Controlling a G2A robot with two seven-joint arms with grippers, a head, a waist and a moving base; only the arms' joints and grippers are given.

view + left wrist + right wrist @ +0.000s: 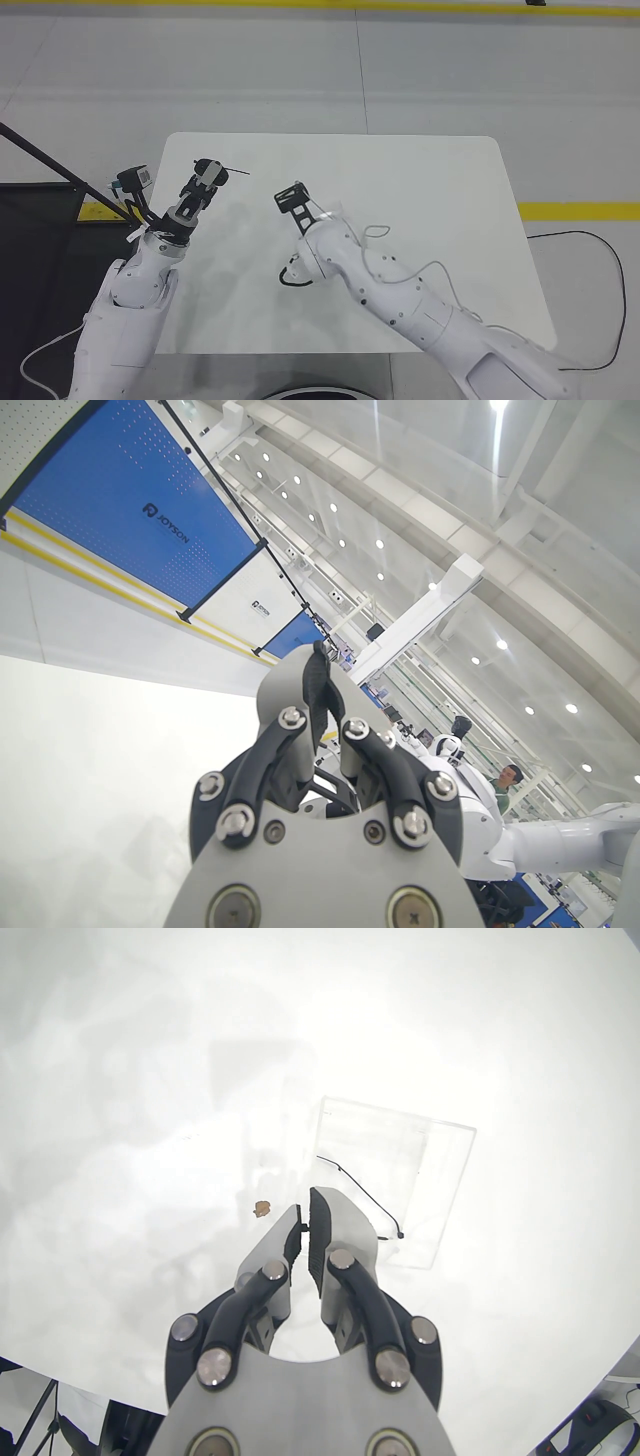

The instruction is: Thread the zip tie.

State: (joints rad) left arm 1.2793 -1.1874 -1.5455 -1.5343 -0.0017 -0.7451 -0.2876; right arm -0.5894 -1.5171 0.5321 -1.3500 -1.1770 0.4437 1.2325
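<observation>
My left gripper point(210, 170) is over the table's left part, tilted upward, with its black pads pressed together point(320, 682). A thin black zip tie tail point(238, 171) sticks out from its tip toward the right. My right gripper point(290, 196) hovers near the table's middle, a short way right of that tail. Its fingers are nearly closed on a small black piece point(303, 1227). Just beyond its tips a clear plastic tray point(450, 1178) lies on the table. Another thin black zip tie point(360, 1188) rests in that tray.
The white table point(430, 170) has rounded corners. A small brown crumb point(262, 1208) lies beside my right fingertips. A black curled strand point(290, 278) lies by the right arm. Black cloth point(40, 240) and a dark pole stand off the table's left edge.
</observation>
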